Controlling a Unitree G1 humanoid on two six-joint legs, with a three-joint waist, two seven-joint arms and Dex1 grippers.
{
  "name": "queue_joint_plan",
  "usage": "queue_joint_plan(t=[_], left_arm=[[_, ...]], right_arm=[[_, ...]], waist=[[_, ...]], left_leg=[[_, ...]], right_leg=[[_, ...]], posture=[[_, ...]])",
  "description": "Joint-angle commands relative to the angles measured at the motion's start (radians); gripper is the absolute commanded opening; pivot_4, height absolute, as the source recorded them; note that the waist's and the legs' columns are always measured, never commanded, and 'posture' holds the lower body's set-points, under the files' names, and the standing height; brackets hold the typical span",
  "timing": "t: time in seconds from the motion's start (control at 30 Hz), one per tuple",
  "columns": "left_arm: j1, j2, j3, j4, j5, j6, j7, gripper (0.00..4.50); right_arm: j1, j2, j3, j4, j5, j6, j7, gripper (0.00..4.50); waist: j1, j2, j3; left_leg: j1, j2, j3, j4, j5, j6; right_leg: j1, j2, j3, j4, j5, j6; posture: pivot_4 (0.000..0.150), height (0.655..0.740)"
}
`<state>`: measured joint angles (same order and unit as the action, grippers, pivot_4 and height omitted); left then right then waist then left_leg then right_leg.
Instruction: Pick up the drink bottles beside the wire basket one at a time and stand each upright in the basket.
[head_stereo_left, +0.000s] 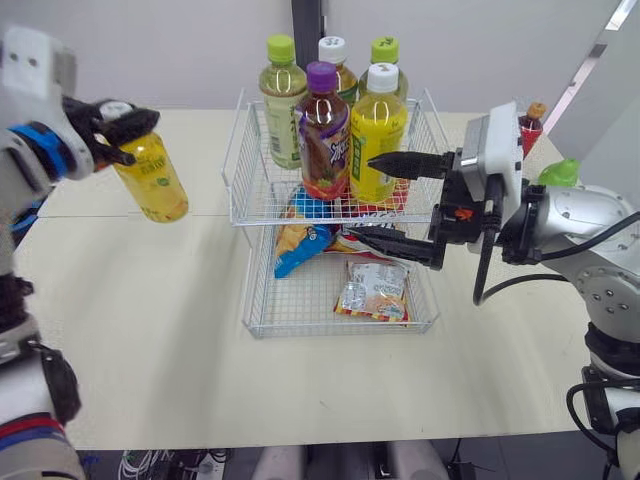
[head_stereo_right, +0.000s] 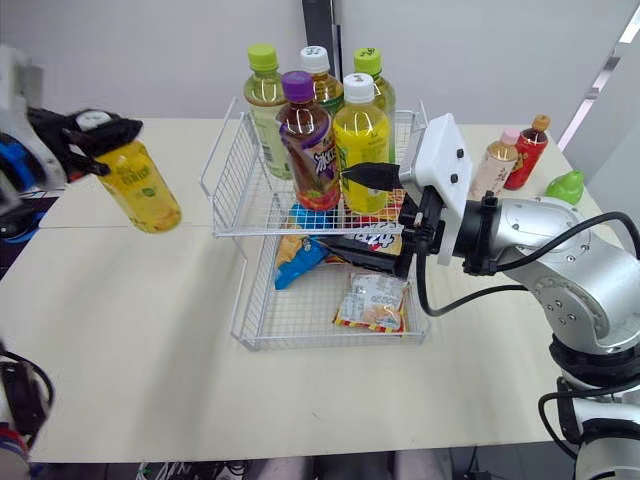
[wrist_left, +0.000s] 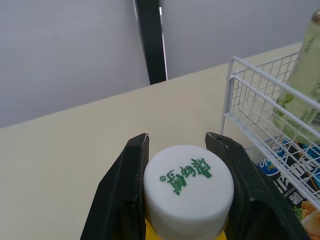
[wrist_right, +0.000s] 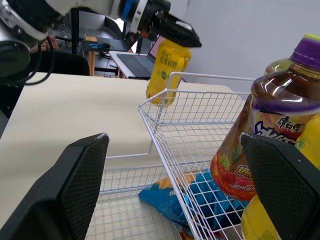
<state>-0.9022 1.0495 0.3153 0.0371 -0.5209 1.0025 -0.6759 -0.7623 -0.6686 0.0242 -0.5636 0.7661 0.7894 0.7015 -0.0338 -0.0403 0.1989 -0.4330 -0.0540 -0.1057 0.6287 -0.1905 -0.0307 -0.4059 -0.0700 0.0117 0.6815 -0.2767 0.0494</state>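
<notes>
My left gripper (head_stereo_left: 125, 125) is shut on the white cap (wrist_left: 189, 182) of a yellow drink bottle (head_stereo_left: 152, 178). The bottle hangs tilted in the air, left of the white wire basket (head_stereo_left: 250, 205). The basket's upper shelf holds several upright bottles, among them a purple-capped one (head_stereo_left: 323, 130) and a yellow one with a white cap (head_stereo_left: 378, 135). My right gripper (head_stereo_left: 365, 196) stands open at the basket's right front, one finger (head_stereo_left: 410, 163) beside the yellow bottle, nothing held. Two more bottles (head_stereo_right: 495, 165) (head_stereo_right: 527, 150) stand on the table to the right of the basket.
Snack packets (head_stereo_left: 372, 290) and a blue bag (head_stereo_left: 300, 245) lie in the basket's lower tray. A green item (head_stereo_right: 563, 185) sits at the table's far right edge. The cream table (head_stereo_left: 150, 330) is bare to the left and in front of the basket.
</notes>
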Motion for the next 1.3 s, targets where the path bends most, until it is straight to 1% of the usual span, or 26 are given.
queue_joint_plan(t=[0.03, 0.1, 0.2, 0.3, 0.33, 0.47, 0.6, 0.7, 0.83, 1.03, 1.3], left_arm=[[-0.147, 0.101, 0.030, 0.028, -0.055, 0.018, -0.086, 1.39], [-0.220, 0.127, 0.006, 0.069, -0.071, 0.034, -0.123, 1.39], [-0.310, 0.140, -0.030, 0.112, -0.085, 0.059, -0.161, 1.39], [-0.423, 0.128, -0.071, 0.160, -0.097, 0.090, -0.187, 1.39], [-0.450, 0.123, -0.081, 0.174, -0.098, 0.098, -0.193, 1.39], [-0.612, 0.064, -0.161, 0.235, -0.099, 0.135, -0.235, 1.39], [-0.705, -0.007, -0.220, 0.282, -0.091, 0.154, -0.276, 1.39], [-0.712, -0.044, -0.256, 0.291, -0.076, 0.137, -0.306, 1.39], [-0.689, -0.065, -0.290, 0.292, -0.051, 0.103, -0.339, 1.39], [-0.617, -0.150, -0.272, 0.269, -0.044, 0.054, -0.319, 1.39], [-0.517, -0.187, -0.292, 0.216, -0.005, -0.008, -0.321, 1.39]], right_arm=[[-0.022, 0.019, -0.010, 0.009, -0.009, -0.044, 0.019, 4.50], [-0.030, 0.032, -0.005, 0.018, -0.005, -0.050, 0.032, 4.50], [-0.034, 0.054, -0.006, 0.015, 0.014, -0.041, 0.039, 4.50], [0.010, -0.058, -0.162, 0.070, 0.090, -0.046, 0.170, 4.50], [0.023, -0.087, -0.193, 0.086, 0.103, -0.053, 0.202, 4.50], [0.045, -0.119, -0.221, 0.104, 0.121, -0.062, 0.219, 4.50], [0.048, -0.122, -0.228, 0.104, 0.118, -0.058, 0.197, 4.50], [0.048, -0.125, -0.226, 0.096, 0.120, -0.052, 0.179, 4.50], [0.058, -0.128, -0.237, 0.088, 0.130, -0.051, 0.165, 4.50], [0.084, -0.138, -0.255, 0.081, 0.138, -0.061, 0.163, 4.50], [0.092, -0.140, -0.256, 0.072, 0.139, -0.057, 0.159, 4.50]], waist=[[-0.001, 0.000, 0.000], [-0.001, 0.000, 0.000], [0.000, 0.000, 0.000], [0.006, 0.000, 0.000], [0.007, 0.000, 0.001], [0.002, -0.001, 0.000], [-0.005, 0.000, 0.001], [-0.011, 0.000, 0.001], [-0.017, 0.000, 0.001], [-0.015, 0.000, 0.001], [-0.014, 0.000, 0.001]], left_leg=[[0.000, 0.000, 0.000, 0.000, 0.000, 0.000], [0.000, 0.000, 0.000, 0.000, 0.000, 0.000], [0.000, 0.000, 0.000, 0.000, 0.000, 0.000], [0.000, 0.000, 0.001, 0.001, 0.000, 0.000], [-0.001, -0.001, 0.001, 0.001, 0.000, 0.000], [-0.001, -0.001, 0.002, 0.001, 0.000, 0.000], [0.000, 0.000, 0.003, 0.001, 0.000, 0.000], [0.000, 0.000, 0.003, 0.000, 0.000, 0.000], [-0.001, 0.001, 0.003, 0.000, 0.000, 0.000], [-0.001, 0.000, 0.003, 0.001, 0.000, 0.000], [-0.001, 0.000, 0.003, 0.001, 0.000, 0.000]], right_leg=[[0.000, 0.000, 0.000, 0.000, 0.000, 0.000], [0.000, 0.000, 0.000, 0.000, 0.000, 0.000], [0.000, 0.000, 0.000, 0.001, 0.000, 0.000], [0.001, 0.000, -0.001, 0.000, 0.000, 0.000], [0.001, 0.000, -0.002, 0.000, 0.000, 0.001], [0.001, 0.000, -0.002, 0.000, 0.000, 0.001], [0.001, 0.000, -0.001, 0.001, 0.000, 0.001], [0.000, 0.000, 0.000, 0.001, 0.000, 0.001], [-0.001, 0.000, 0.002, 0.001, 0.000, 0.001], [-0.001, 0.000, 0.002, 0.001, 0.000, 0.001], [-0.001, 0.000, 0.003, 0.001, 0.000, 0.001]], posture=[[0.150, 0.7400], [0.150, 0.7400], [0.150, 0.7400], [0.150, 0.7400], [0.150, 0.7400], [0.150, 0.7400], [0.150, 0.7400], [0.150, 0.7400], [0.150, 0.7400], [0.150, 0.7400], [0.150, 0.7400]])
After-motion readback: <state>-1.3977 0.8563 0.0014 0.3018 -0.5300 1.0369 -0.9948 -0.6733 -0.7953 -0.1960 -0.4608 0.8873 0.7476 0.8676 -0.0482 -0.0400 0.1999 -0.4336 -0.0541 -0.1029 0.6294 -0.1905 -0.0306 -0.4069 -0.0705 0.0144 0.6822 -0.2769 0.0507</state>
